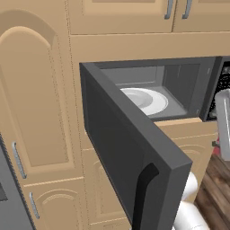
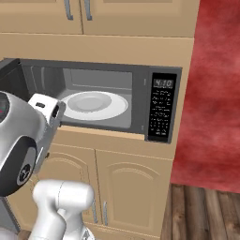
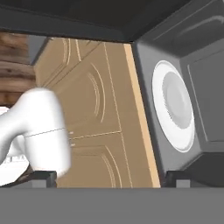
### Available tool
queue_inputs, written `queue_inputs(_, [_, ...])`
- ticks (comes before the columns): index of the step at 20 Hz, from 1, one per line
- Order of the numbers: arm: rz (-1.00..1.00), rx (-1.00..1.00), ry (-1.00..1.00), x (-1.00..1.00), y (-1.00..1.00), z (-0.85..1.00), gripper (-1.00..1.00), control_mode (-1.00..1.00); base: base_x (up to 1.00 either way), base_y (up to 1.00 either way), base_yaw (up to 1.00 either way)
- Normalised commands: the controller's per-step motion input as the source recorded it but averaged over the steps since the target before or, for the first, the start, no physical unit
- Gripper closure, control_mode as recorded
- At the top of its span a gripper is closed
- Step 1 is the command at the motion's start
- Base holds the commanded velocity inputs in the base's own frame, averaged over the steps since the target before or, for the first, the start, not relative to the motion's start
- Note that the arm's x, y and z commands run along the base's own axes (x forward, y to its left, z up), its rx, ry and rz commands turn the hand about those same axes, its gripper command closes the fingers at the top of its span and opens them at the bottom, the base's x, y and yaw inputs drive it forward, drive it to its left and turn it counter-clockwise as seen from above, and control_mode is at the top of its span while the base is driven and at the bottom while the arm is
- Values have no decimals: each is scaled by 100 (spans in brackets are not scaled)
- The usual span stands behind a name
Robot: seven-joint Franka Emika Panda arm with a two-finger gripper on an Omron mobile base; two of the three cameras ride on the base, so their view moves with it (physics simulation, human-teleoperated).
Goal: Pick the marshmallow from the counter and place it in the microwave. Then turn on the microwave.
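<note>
The microwave (image 2: 140,89) is built into tan cabinetry, and its door (image 1: 126,148) with the black handle (image 1: 143,188) is swung wide open to the left. A white round plate (image 2: 93,105) lies on its floor, also seen as the plate (image 3: 173,111) in the rolled hand view. The black button panel (image 2: 161,112) is on its right side. My gripper (image 3: 110,179) is open just outside the cavity's front, near its lower left, fingertips (image 3: 43,178) wide apart with nothing between them. The marshmallow and the counter are out of view.
The open door juts far out into the room, left of the arm. Tan cabinet doors (image 2: 117,183) sit below the microwave and a tall tan cabinet (image 1: 31,99) to its left. A red wall (image 2: 215,84) and wooden floor (image 2: 201,211) lie to the right.
</note>
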Motion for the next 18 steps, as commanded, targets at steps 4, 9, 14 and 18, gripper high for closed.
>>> queue_inputs(4, [-16, 16, 22, 12, -33, 0, -100, -100, 0, 0, 0])
queue_inputs(9, [-18, 13, 7, 2, -17, -14, -100, -100, 0, 0, 0])
queue_inputs(14, [-23, 10, 0, 3, -2, -26, -100, -100, 0, 0, 0])
queue_inputs(18, [-25, 9, 0, 2, 0, -25, -100, -100, 0, 0, 0])
